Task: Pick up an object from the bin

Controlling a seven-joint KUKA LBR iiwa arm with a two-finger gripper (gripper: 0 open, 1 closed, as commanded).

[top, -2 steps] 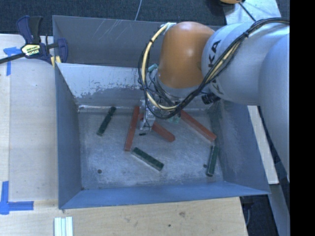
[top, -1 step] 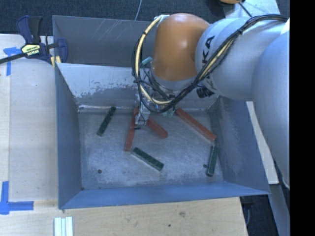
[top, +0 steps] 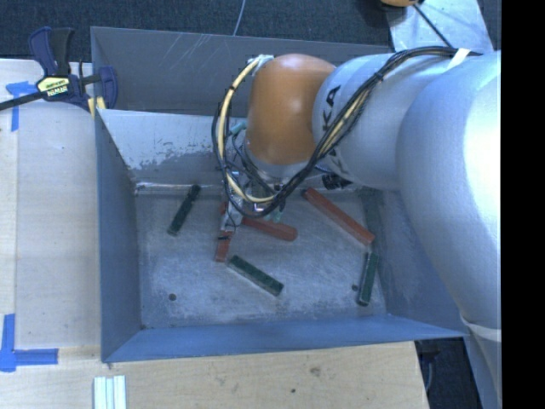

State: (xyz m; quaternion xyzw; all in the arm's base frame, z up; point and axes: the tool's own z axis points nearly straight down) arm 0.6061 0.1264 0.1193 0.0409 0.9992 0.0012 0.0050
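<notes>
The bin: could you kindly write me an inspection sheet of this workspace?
Surface: bin floor grey, scuffed.
Job's things: left green bar, front green bar, right green bar, long red-brown bar, middle red-brown bar, short red-brown piece; all lie flat.
Clutter: nothing seen.
Pincer: pincer low at mid-bin, beside the middle red-brown bar and above the short red-brown piece.
Cables: yellow and black cables loop round the orange wrist cover.
Surroundings: blue clamp at the bin's left rim, blue tape on the wooden table.

Bright light on the arm (top: pixel 426 135); soft shadow beneath it in the bin (top: pixel 119 254)
</notes>
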